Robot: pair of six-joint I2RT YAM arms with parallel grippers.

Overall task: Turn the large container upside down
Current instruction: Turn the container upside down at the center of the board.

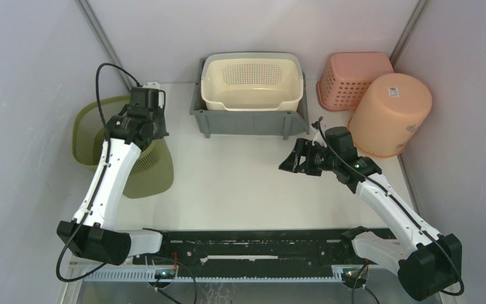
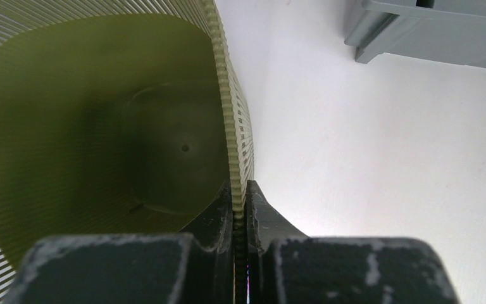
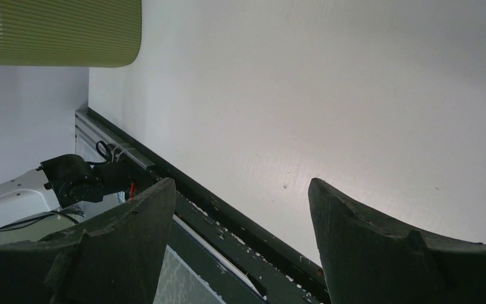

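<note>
- L gripper [image 2: 240, 196] pinches the thin slatted wall of the green ribbed basket [image 2: 101, 126]. One finger sits inside the wall and one outside, w/ the rim squeezed between them.
- Seen past that hand, the basket's smooth inner floor lies ahead and to its left. The bare white table [image 2: 386, 158] spreads out to its right.
- From above, the green basket sits at the table's left edge, under and around the L gripper. It looks tipped off upright, but we can't tell by how much.
- R gripper [image 3: 240, 190] hangs mid-table w/ its fingers spread wide and nothing between them. It is well apart from the basket, and only a corner of green shows far ahead of it, upper left in the wrist view.
- Beyond the R gripper's fingers runs the black rail [image 3: 228, 221] at the table's near edge.
- A grey bin [image 1: 247, 121] stands at the back, between the two hands and beyond both. A cream perforated basket [image 1: 253, 79] is nested in it.
- To the R gripper's outer side stands a pink laundry basket [image 1: 354, 79]. A peach bucket [image 1: 389, 114] leans beside it, bottom up.
</note>
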